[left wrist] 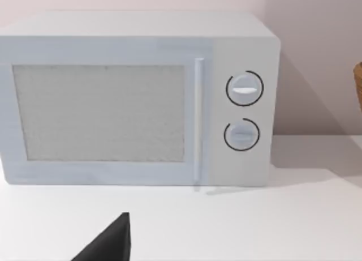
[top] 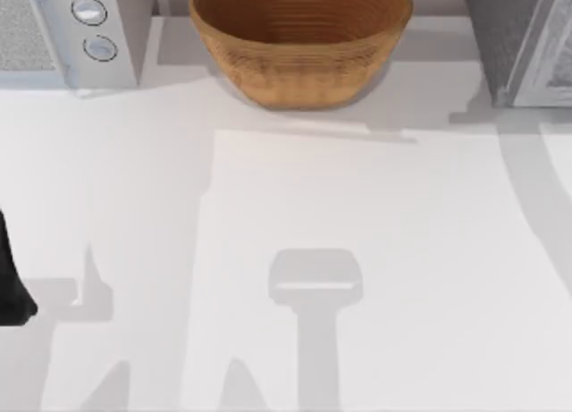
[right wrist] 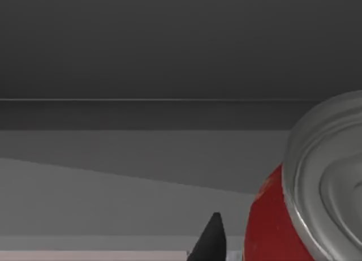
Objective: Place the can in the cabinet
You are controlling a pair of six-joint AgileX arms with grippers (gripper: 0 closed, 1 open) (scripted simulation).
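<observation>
The can [right wrist: 283,227] is red with a silver lid and shows very close in the right wrist view, tilted. My right gripper [right wrist: 243,247] is shut on it, one dark fingertip [right wrist: 210,235] showing just beside the can's wall. Behind them lie the dark grey inner walls and floor of the cabinet [right wrist: 169,57]. From above, the cabinet [top: 527,46] stands at the table's back right corner. My left gripper [top: 12,291] is parked at the table's left edge, facing the microwave.
A white microwave [top: 63,32] with two dials stands at the back left; it is also the white microwave [left wrist: 136,97] in the left wrist view, door closed. A woven basket [top: 299,41] sits at the back middle. The white table [top: 295,251] spreads in front.
</observation>
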